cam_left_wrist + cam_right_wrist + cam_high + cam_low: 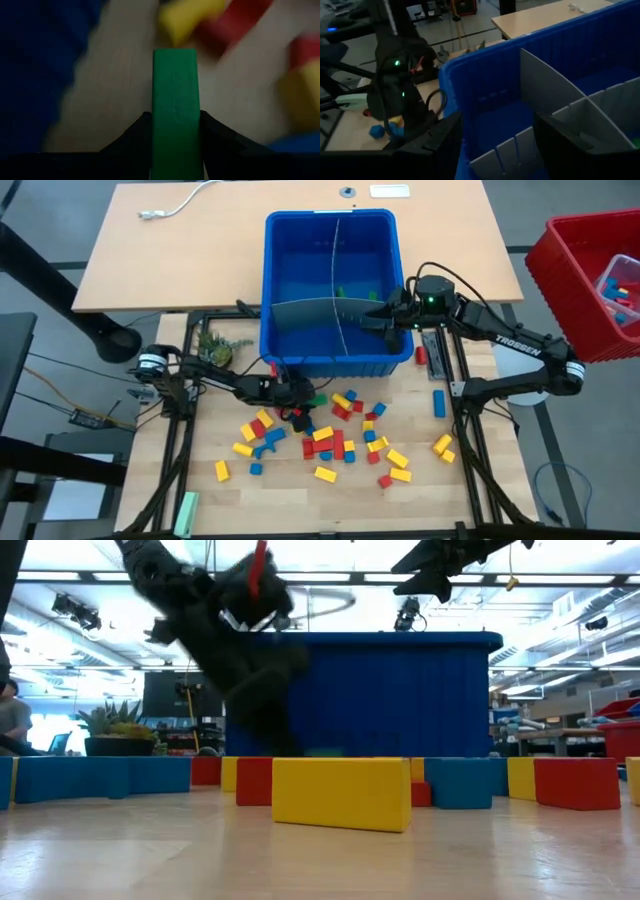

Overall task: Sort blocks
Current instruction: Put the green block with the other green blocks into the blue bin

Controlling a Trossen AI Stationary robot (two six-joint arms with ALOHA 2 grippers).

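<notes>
- The left gripper [300, 412] is moving low over the table just in front of the blue bin [300, 355], at the far edge of the scattered blocks [345, 442].
- A green block [175, 107] is lying straight between its fingers [131, 137], with its long axis running forward along the fingers and its far end sticking out past the tips.
- The jaws are flanking the block's two long sides, closed on it.
- In my judgement the grasp turns on that alignment: the block is centred and parallel, so the jaws need only keep their hold as they carry it.
- Yellow and red blocks are lying just beyond the green one's far end, near enough to be nudged.
- The bin wall is standing right behind the left gripper, so the lift must clear its rim.
- The right gripper [385, 319] is hanging over the bin's right side, jaws apart and holding nothing, above the grey dividers [555, 100].
- A red bin [590, 290] is sitting off the table to the right.
</notes>
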